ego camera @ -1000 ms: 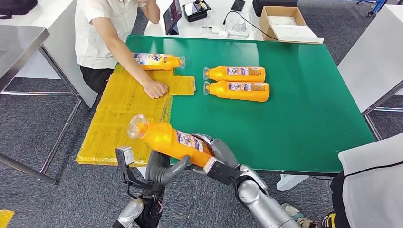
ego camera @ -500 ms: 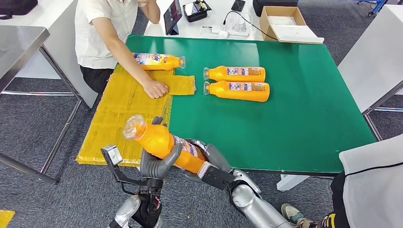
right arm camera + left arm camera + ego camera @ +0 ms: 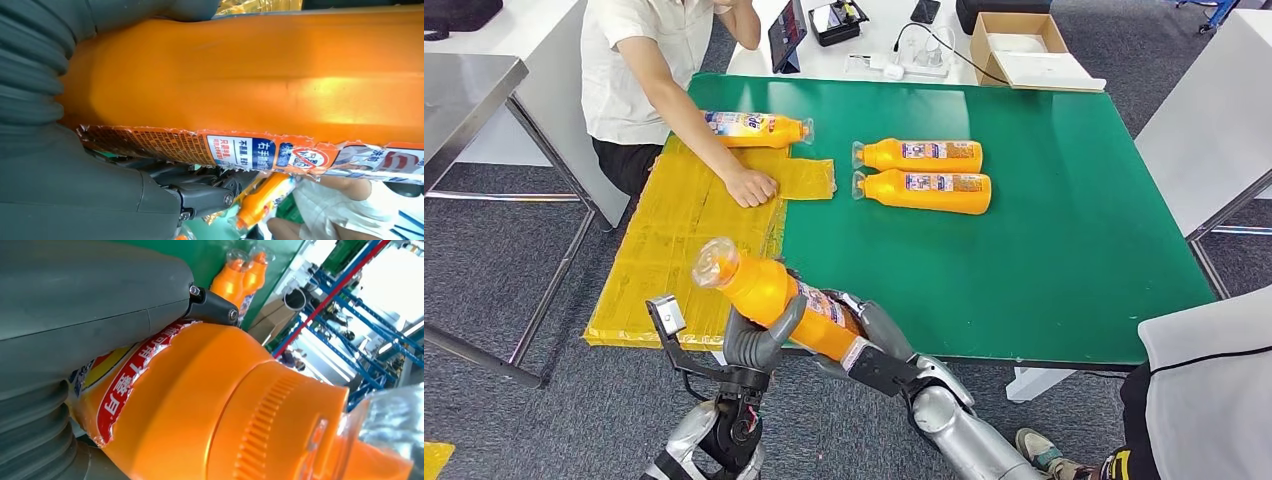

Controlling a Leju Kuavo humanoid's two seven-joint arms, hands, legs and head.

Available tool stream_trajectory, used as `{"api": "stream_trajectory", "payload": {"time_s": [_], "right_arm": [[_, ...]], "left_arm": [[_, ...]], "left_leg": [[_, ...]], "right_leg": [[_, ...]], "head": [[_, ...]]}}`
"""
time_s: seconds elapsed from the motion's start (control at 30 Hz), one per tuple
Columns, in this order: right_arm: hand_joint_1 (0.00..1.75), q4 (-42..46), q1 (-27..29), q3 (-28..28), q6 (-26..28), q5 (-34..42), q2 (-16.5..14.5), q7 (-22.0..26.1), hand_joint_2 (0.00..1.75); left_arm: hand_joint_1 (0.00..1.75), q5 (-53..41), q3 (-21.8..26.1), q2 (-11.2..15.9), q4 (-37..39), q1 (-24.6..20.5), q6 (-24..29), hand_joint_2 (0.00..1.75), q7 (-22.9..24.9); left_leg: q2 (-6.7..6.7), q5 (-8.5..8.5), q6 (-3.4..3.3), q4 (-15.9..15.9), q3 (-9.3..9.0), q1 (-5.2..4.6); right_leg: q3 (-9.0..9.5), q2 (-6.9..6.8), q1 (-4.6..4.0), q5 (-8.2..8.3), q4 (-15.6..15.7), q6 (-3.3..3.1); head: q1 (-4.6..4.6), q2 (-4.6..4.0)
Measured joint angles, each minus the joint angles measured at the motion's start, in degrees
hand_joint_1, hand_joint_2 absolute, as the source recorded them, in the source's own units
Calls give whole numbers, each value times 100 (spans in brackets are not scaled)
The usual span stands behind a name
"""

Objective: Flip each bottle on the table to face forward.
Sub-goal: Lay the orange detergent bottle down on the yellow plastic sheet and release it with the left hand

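Both hands hold one orange bottle [image 3: 769, 292] in the air over the table's near left edge, its clear cap [image 3: 714, 262] tilted up and to the left. My left hand [image 3: 759, 338] wraps the shoulder end, and my right hand [image 3: 876, 335] grips the base end. The left wrist view shows the bottle [image 3: 200, 405] with a red label under my left hand [image 3: 75, 305]. In the right wrist view the bottle [image 3: 250, 75] lies against my right hand [image 3: 75, 190]. Two more bottles [image 3: 919, 155] [image 3: 924, 189] lie side by side on the green table [image 3: 1044, 250], caps left. Another bottle [image 3: 754, 128] lies by the person.
A person sits at the table's far left with one hand [image 3: 750, 188] resting on the yellow mat [image 3: 664, 260]. A cardboard box [image 3: 1019, 48], a tablet and cables lie on the white table behind. Another person [image 3: 1204, 390] stands at the near right.
My left hand has come up from under the bottle and wrapped around its shoulder end. The bottle has tilted a little more, cap end up.
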State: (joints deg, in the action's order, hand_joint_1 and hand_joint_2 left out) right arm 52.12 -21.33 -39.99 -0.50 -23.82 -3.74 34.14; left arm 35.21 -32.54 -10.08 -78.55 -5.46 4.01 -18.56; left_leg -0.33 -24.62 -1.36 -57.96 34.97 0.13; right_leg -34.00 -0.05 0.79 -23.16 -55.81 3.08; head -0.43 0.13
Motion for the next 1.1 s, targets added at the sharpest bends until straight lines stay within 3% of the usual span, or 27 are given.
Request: {"api": "stream_trajectory", "payload": {"time_s": [0.17,0.2,0.3,0.33,0.37,0.7,0.8,0.93,1.03,1.1], "right_arm": [[143,-35,-17,-16,-60,77,8,128,175],[131,-40,-13,-15,-69,98,10,146,175],[34,-49,4,-12,-99,151,24,192,175],[9,-50,7,-11,-115,164,27,203,175],[0,-50,9,-10,-131,173,28,210,175],[0,-50,73,-1,-17,109,46,356,175],[0,9,125,6,-11,109,49,429,175],[0,427,372,66,284,18,51,552,0],[0,943,527,85,553,124,41,576,0],[0,1340,596,56,574,275,30,588,0]], "left_arm": [[175,87,48,33,86,-14,-312,175,15],[175,61,51,38,102,-14,-317,175,11],[175,-26,54,42,138,-16,-312,175,0],[175,-63,52,42,147,-20,-314,175,-3],[175,-115,45,42,155,-24,-317,175,-8],[175,-645,-79,41,174,-25,-121,175,-197],[175,-1135,-81,40,172,-31,355,175,-379],[175,-2973,13,44,174,-80,2178,175,-955],[175,-5200,513,-62,184,-127,3306,175,-1431],[175,-6864,1208,-288,211,-202,3544,175,-1699]], "left_leg": [[0,0,0,0,0,0],[0,0,0,0,0,0],[0,0,0,0,-1,0],[1,0,0,0,-1,0],[1,0,0,0,-1,0],[1,0,0,0,0,0],[1,0,0,0,-1,0],[1,0,0,0,2,1],[2,1,1,0,3,2],[1,2,1,0,2,2]], "right_leg": [[0,0,0,0,0,0],[-1,0,0,0,0,0],[-1,0,0,0,0,0],[-1,0,0,0,0,0],[-1,0,0,0,1,0],[-2,0,0,0,1,0],[-2,0,0,0,0,0],[-3,0,-1,0,-1,0],[-4,1,-1,0,-2,0],[-4,0,-1,0,-2,-1]], "head": [[0,0],[1,0],[1,0],[1,0],[1,0],[0,0],[0,0],[1,0],[-1,0],[2,0]]}}
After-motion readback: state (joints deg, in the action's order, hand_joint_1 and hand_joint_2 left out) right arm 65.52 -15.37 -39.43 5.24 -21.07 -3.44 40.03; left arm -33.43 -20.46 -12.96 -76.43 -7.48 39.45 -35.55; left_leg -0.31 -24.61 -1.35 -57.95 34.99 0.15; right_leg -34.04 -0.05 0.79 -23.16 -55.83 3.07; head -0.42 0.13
